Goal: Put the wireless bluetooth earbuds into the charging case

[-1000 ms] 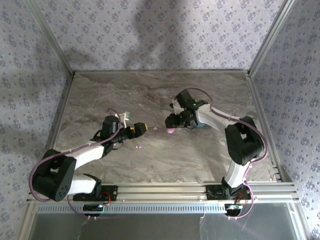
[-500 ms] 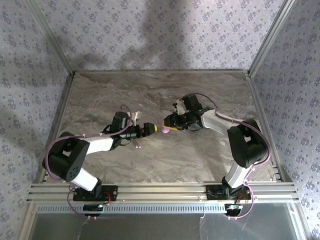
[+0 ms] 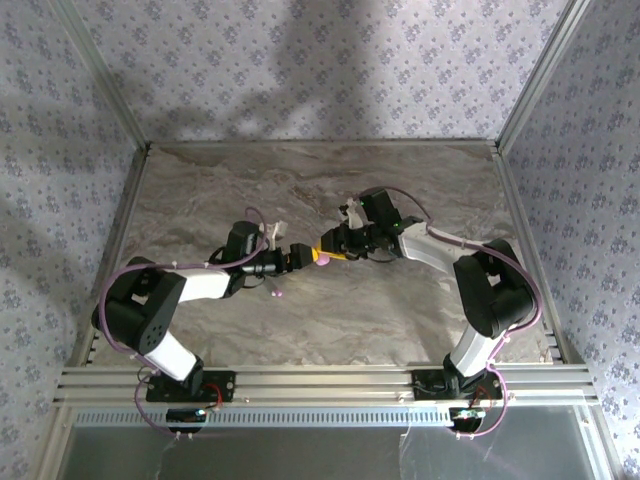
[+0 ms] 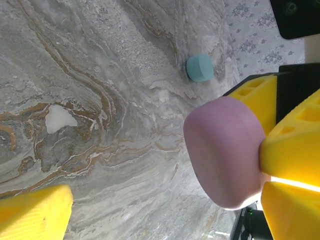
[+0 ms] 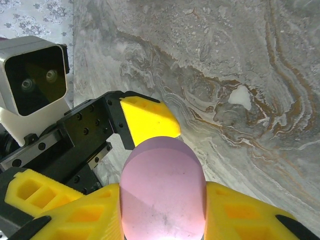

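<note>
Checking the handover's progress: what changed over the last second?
The left tool swung right toward the centre and now hangs open right at the pink oval case. The right tool, shut on that case throughout, carried it slightly left to meet it. The tiny pink earbud on the marble-patterned table stayed put.

Over the middle of the worktop [image 3: 200, 190], the case [image 3: 322, 257] sits in my right claw [image 3: 335, 253], my left claw [image 3: 300, 258] just left of it. A bud [image 3: 278, 293] lies nearer the near edge; a second case [image 4: 200, 67] lies farther right.
</note>
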Robot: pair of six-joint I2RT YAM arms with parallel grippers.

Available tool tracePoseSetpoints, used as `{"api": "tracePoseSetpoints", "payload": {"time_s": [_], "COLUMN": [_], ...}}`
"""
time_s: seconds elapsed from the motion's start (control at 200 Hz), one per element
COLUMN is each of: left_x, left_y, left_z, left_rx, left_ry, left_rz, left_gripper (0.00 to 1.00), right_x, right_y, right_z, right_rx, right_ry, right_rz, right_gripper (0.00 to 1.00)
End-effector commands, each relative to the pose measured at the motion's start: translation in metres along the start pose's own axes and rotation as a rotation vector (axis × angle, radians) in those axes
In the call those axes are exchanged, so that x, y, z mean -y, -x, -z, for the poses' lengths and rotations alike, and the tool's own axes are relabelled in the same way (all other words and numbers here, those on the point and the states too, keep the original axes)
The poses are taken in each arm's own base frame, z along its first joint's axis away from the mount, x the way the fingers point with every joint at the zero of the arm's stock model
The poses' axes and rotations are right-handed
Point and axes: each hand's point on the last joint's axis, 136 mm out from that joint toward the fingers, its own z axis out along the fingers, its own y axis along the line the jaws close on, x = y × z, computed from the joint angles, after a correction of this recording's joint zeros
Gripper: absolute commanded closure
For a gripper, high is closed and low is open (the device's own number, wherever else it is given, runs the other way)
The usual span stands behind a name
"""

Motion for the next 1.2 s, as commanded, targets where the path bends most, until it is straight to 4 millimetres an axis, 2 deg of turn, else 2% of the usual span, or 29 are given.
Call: {"api": "tracePoseSetpoints", "payload": {"time_s": [0.0,0.34,0.875,1.194], "left_x": [0.008,0.001,-0.023,-0.039], "left_y": [0.01,0.01,0.007,0.004], "left_z": [-0.001,-0.002,-0.008,-0.012], "left_rx": [0.019,0.022,-0.002,-0.032], "left_ry": [-0.036,-0.033,0.049,0.096], "left_rz": [-0.018,0.004,0.052,0.09], "left_gripper": [0.07,0.21,0.26,0.28], "right_x": [-0.012,-0.02,-0.013,0.004], "right_y": [-0.003,-0.007,-0.007,-0.007], "right_z": [0.001,-0.002,-0.001,-0.003], "right_rx": [-0.008,-0.011,-0.005,-0.003], "right_ry": [0.042,0.082,0.074,0.044], "right_rz": [0.005,-0.003,-0.023,-0.053], "right_gripper": [0.62,0.62,0.63,0.63]}}
